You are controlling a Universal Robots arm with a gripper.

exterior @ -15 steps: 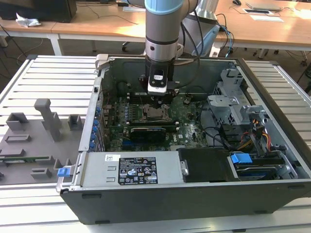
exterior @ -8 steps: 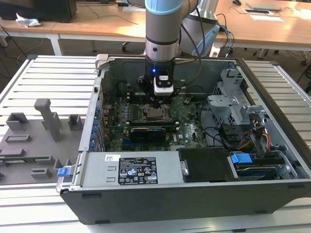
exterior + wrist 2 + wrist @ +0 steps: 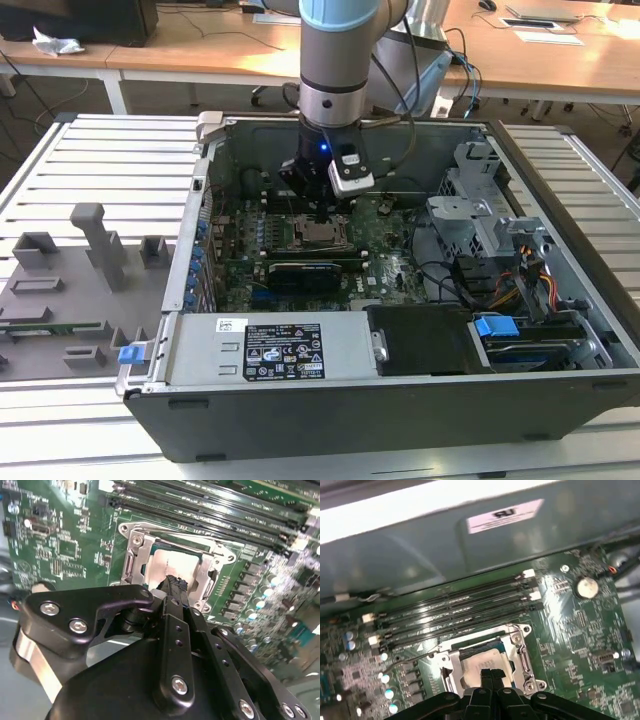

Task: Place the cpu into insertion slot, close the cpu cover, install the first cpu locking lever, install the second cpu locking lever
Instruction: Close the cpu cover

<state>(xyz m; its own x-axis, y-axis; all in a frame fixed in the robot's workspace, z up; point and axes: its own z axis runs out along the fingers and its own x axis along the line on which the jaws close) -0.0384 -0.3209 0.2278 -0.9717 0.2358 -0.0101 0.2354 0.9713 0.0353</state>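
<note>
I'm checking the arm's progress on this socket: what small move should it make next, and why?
Probably lift the shut fingers slightly and shift toward the thin lever. The cover already lies flat around the cpu, the fingers' tips are at its edge holding nothing, and that lever seems to stand out unlatched beside it.
</note>
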